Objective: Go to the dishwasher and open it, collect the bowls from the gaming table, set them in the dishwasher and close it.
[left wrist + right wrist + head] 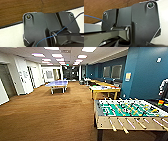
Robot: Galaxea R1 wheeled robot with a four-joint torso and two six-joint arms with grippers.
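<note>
**Open games room, brown carpet underfoot**

Nearest, a table-football table (128, 115) is being shown at the right, standing on the brown carpet (50, 114). Beyond it, yellow-topped tables (105, 88) are being seen along the blue wall (147, 72). Farther off, a pale blue table (58, 84) is being seen. Whether either gripper is open cannot be told; the bowls cannot be made out.

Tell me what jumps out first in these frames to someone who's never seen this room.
The table-football table with its green field and rods sits closest, at the lower right of the head view. Beyond it, a yellow-topped table with items on it stands by the teal wall, and a blue table-tennis table sits farther back on the left of the wide brown carpet.
</note>
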